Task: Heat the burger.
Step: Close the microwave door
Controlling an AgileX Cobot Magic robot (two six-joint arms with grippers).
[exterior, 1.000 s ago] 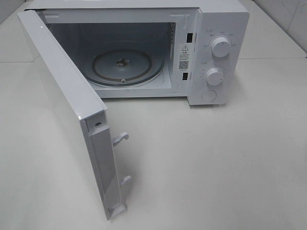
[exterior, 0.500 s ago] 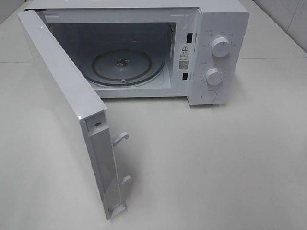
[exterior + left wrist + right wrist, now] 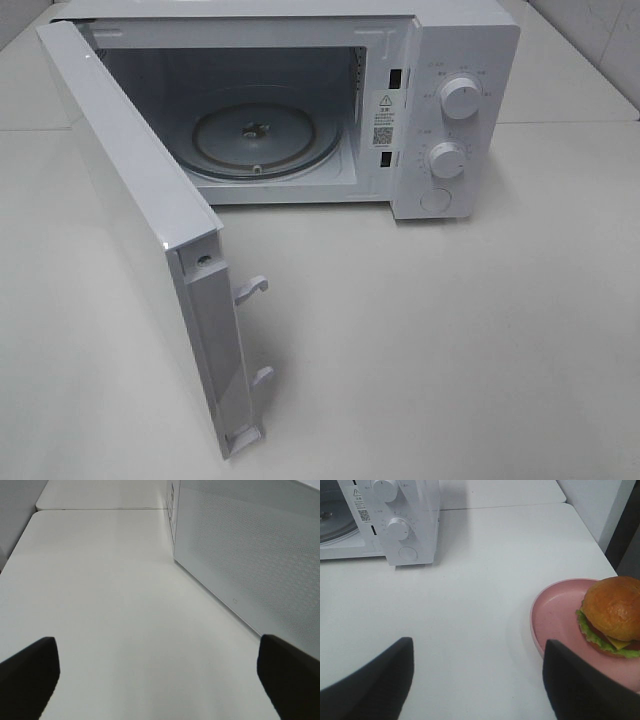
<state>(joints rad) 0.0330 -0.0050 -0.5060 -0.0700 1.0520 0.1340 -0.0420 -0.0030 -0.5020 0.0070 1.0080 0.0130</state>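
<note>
At the left of the high view the microwave door [image 3: 140, 230] is swung fully out toward the lower edge, so the cavity lies open and its glass turntable [image 3: 262, 140] sits bare, ready to take food. My left gripper [image 3: 157, 677] hangs low beside that door's mesh panel, jaws spread wide on nothing, with bare worktop [image 3: 115, 590] ahead of it. Right of the cavity stand the two dials [image 3: 461, 98]. My right gripper [image 3: 477, 680] has its jaws parted and empty. The burger [image 3: 612, 615] rests on the pink plate [image 3: 555, 617] at the right edge of that wrist view, close to the worktop's corner. I judge the open stretch from plate to cavity gives clear passage.
</note>
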